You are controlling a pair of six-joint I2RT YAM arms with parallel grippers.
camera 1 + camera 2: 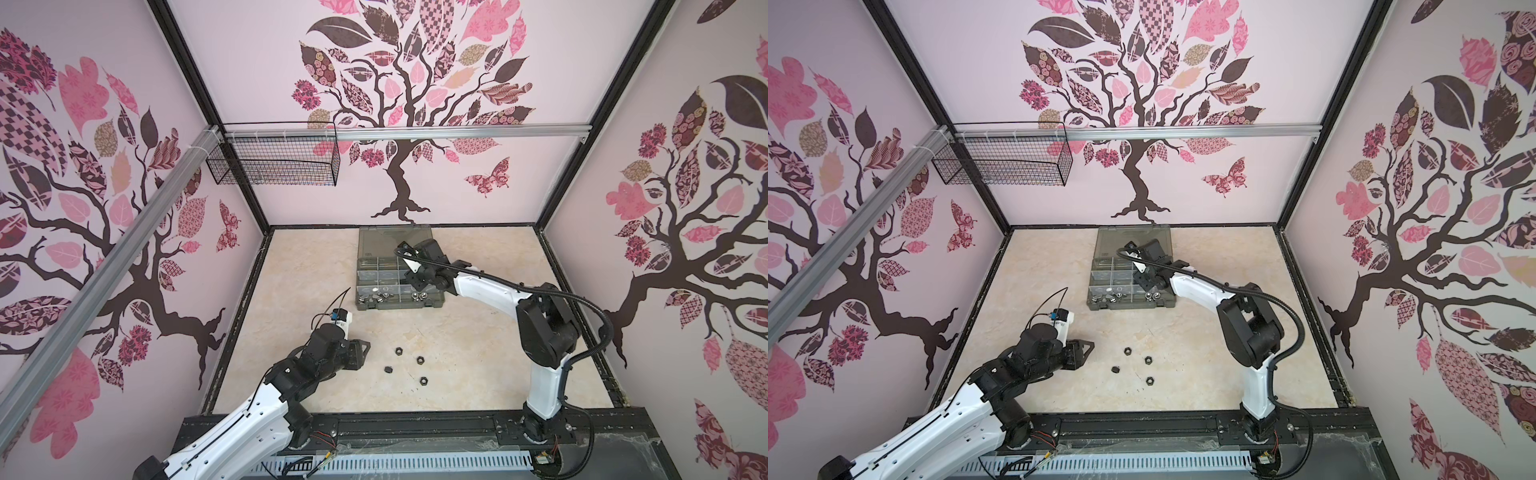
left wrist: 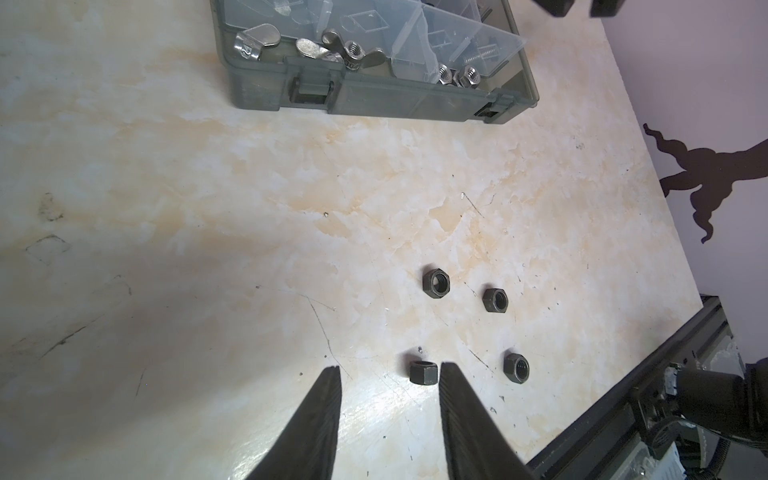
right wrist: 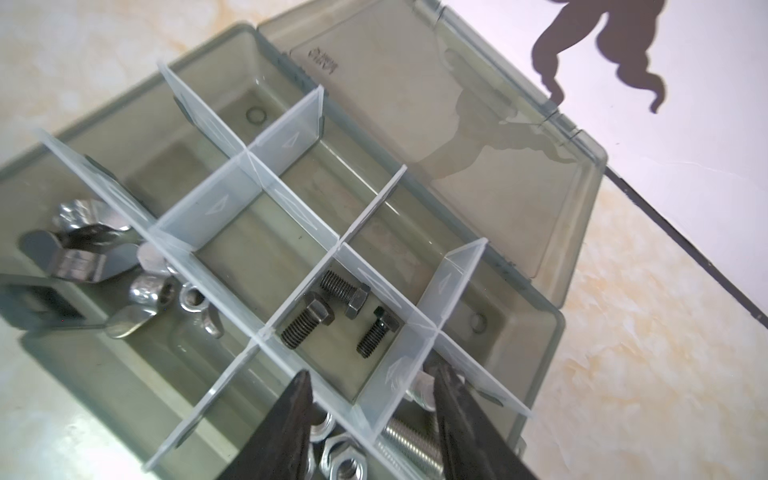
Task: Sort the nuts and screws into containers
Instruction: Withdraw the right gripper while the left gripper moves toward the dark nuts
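Left end effector (image 2: 390, 372) parted, empty, over the table (image 2: 208, 187), one of four black hex nuts (image 2: 423, 372) lay between its tips, right end effector (image 3: 370, 378) parted, empty, above the organiser case (image 3: 511, 332) compartment that held three black hex bolts (image 3: 308, 319)

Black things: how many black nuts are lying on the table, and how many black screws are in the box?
Black hex nuts: 4
Black screws: 3
Total: 7
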